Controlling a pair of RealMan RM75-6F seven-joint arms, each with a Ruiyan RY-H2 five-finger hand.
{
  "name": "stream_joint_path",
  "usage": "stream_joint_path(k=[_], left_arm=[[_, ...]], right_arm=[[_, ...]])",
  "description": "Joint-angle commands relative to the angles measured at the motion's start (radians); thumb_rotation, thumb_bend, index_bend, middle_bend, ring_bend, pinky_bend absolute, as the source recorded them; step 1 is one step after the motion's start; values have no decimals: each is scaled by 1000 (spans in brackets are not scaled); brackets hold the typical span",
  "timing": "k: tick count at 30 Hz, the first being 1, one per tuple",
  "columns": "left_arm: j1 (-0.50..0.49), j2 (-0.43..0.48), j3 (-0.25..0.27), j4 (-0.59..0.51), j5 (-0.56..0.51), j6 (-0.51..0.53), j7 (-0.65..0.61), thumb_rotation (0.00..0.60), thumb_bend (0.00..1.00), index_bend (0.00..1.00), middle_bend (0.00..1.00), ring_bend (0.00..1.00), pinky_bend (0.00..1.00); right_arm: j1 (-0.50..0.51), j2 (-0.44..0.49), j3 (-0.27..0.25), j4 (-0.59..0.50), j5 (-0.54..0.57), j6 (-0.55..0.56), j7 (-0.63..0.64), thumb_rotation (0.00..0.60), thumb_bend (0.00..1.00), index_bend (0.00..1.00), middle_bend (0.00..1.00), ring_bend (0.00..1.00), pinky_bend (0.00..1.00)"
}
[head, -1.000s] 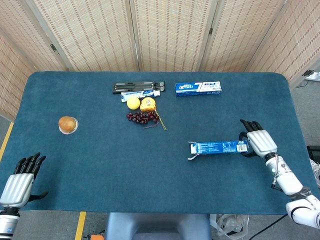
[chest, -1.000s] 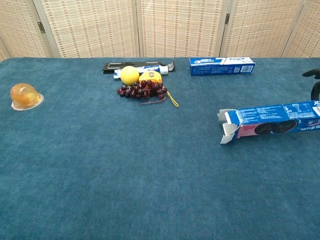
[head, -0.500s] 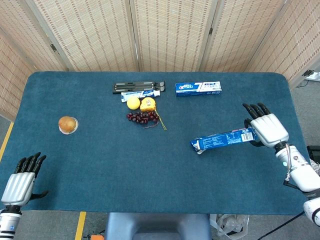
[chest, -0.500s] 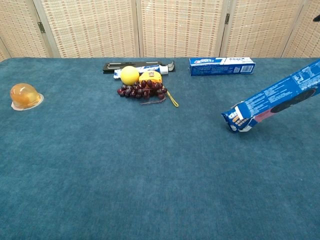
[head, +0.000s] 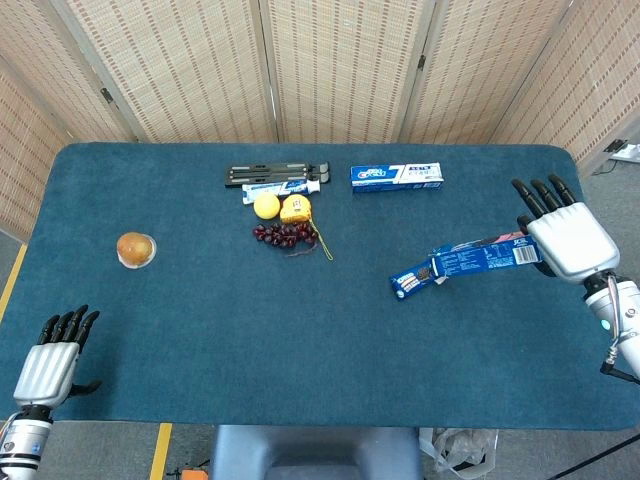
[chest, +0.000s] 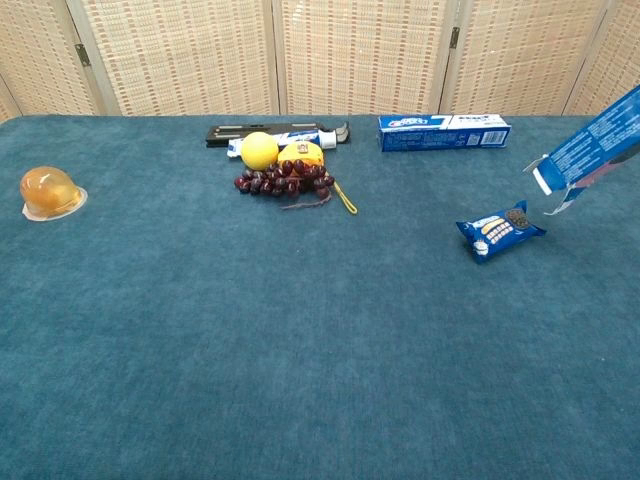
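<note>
My right hand (head: 565, 238) grips one end of a long blue cookie box (head: 485, 257), lifted off the blue table and tilted with its open flap end down to the left. The chest view shows only the box's (chest: 590, 145) open end, at the right edge. A small blue cookie packet (head: 410, 281) lies on the cloth just below that open end, also visible in the chest view as the packet (chest: 500, 230). My left hand (head: 55, 355) hovers at the near left corner, fingers straight and apart, holding nothing.
At the back lie a blue toothpaste box (head: 396, 176), a black tool (head: 275, 174), a lemon (head: 266, 205), a yellow tape measure (head: 295, 209) and dark grapes (head: 285, 235). An orange jelly cup (head: 136, 249) sits at the left.
My right hand has raised the cookie box from flat on the table and tilted it. The cookie packet has slid out of the open end onto the cloth.
</note>
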Motion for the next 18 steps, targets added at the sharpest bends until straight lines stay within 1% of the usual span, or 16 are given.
stream_joint_path(k=[1, 3, 5, 9, 12, 16, 18], left_arm=[[-1, -2, 0, 0, -3, -1, 3, 600, 123, 0, 3, 12, 0], [-1, -2, 1, 0, -3, 0, 5, 600, 123, 0, 3, 12, 0], [0, -3, 4, -2, 1, 4, 7, 600, 123, 0, 3, 12, 0], [1, -3, 7, -5, 6, 9, 9, 600, 123, 0, 3, 12, 0], [1, -3, 7, -3, 4, 9, 6, 600, 123, 0, 3, 12, 0], [-2, -3, 7, -1, 0, 3, 7, 600, 123, 0, 3, 12, 0], [-3, -2, 7, -1, -1, 3, 5, 600, 123, 0, 3, 12, 0]], right_arm=[[-10, 49, 2, -52, 13, 15, -44, 600, 249, 547, 0, 0, 0], [-12, 70, 3, -82, 27, 14, -58, 600, 250, 547, 0, 0, 0], [-19, 83, 13, -116, 23, 39, -47, 600, 250, 547, 0, 0, 0], [-17, 88, 0, -133, 28, 11, -82, 600, 249, 547, 0, 0, 0], [-17, 81, 3, -144, 33, 18, -89, 600, 249, 545, 0, 0, 0], [-21, 86, 12, -155, 35, 34, -69, 600, 249, 545, 0, 0, 0], [-26, 89, 20, -163, 28, 47, -36, 600, 249, 545, 0, 0, 0]])
